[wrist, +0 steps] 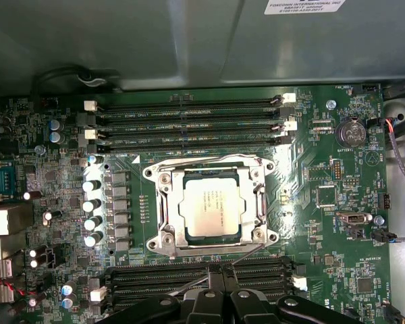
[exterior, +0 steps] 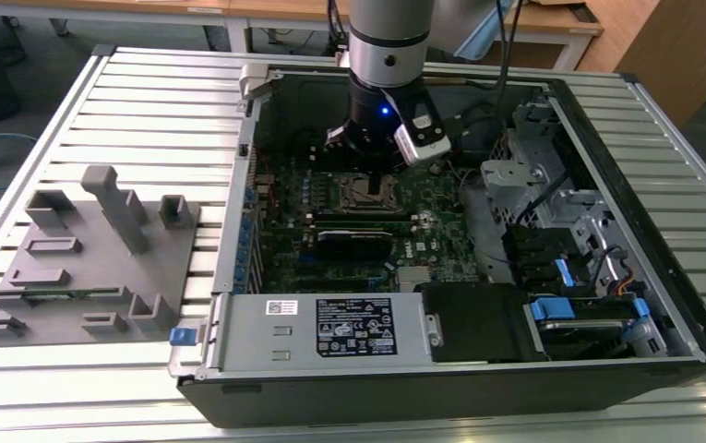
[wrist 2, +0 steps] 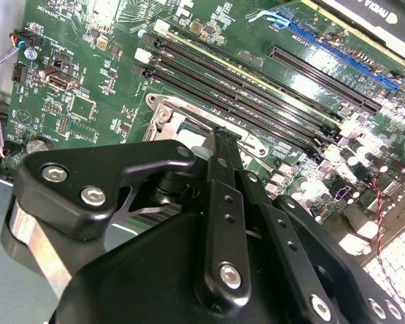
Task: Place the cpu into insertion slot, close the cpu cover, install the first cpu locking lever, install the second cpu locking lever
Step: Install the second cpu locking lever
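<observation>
In the first wrist view the cpu [wrist: 212,206] lies flat in its socket, its grey top showing through the window of the cpu cover [wrist: 170,216], which lies down over it. A thin wire locking lever [wrist: 246,253] runs at a slant from the socket's corner to my gripper [wrist: 220,271], whose fingertips stand close together right at it. The second wrist view has one black finger [wrist 2: 219,145] reaching down to the socket's edge [wrist 2: 163,113]. In the exterior view the arm hangs inside the open computer case, over the socket [exterior: 365,194].
Memory slots [wrist: 189,125] run along both sides of the socket. A row of capacitors [wrist: 93,202] stands beside it. The case walls [exterior: 599,175], a drive cage and cables crowd the exterior view's right. A grey parts fixture [exterior: 88,258] sits outside the case on the slatted table.
</observation>
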